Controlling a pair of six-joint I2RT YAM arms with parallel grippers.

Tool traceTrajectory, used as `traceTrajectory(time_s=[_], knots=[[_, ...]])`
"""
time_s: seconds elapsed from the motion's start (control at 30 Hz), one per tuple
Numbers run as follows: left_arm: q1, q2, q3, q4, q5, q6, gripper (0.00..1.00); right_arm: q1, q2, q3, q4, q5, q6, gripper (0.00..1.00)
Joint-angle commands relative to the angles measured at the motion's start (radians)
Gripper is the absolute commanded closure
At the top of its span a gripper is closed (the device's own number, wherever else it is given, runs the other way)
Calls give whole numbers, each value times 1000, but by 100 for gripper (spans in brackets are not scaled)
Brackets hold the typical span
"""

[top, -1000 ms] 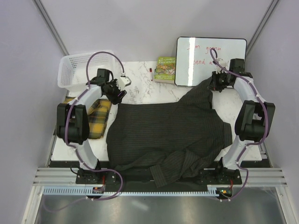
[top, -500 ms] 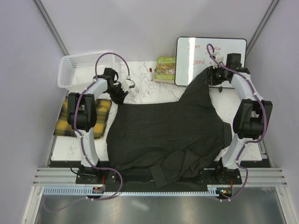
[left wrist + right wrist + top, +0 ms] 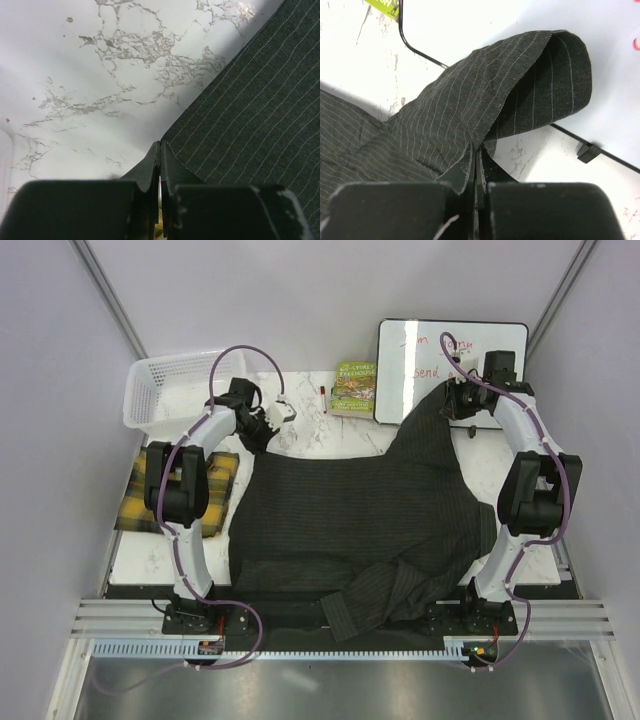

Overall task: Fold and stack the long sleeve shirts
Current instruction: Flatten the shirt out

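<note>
A dark pinstriped long sleeve shirt (image 3: 360,520) lies spread across the marble table (image 3: 310,435). My left gripper (image 3: 262,432) sits at its far left corner. In the left wrist view the left gripper (image 3: 160,145) is shut, and the hem of the dark shirt (image 3: 250,110) runs into its tips. My right gripper (image 3: 453,405) is shut on the far right corner and holds it up. In the right wrist view a fold of the dark shirt (image 3: 470,110) loops above the right gripper (image 3: 476,150). A yellow plaid shirt (image 3: 135,508) lies at the left edge, partly under the left arm.
A white mesh basket (image 3: 140,390) stands at the back left. At the back, a green book (image 3: 353,387) lies next to a whiteboard (image 3: 420,380) with red writing. The whiteboard (image 3: 470,25) lies under the raised cloth. The shirt's near part hangs over the table's front edge.
My left gripper has closed at the dark shirt's far left corner. My right gripper has drawn the far right corner a little further back over the whiteboard.
</note>
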Motion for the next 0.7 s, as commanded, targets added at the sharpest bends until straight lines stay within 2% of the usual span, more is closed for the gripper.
traceTrajectory(time_s=[0.0, 0.2, 0.4, 0.5, 0.67], knots=[[-1, -58, -38, 52, -69, -8, 98, -1, 10, 78, 18, -5, -9, 100], [2, -202, -93, 58, -31, 10, 98, 1, -88, 53, -40, -31, -55, 100], [3, -316, -198, 150, -75, 42, 98, -1, -139, 5, -42, -20, -97, 100], [3, -316, -216, 233, -112, 33, 98, 2, -109, 43, -11, -10, -83, 100], [5, -192, -116, 223, -140, -1, 98, 5, 20, 200, -39, 4, -72, 100]])
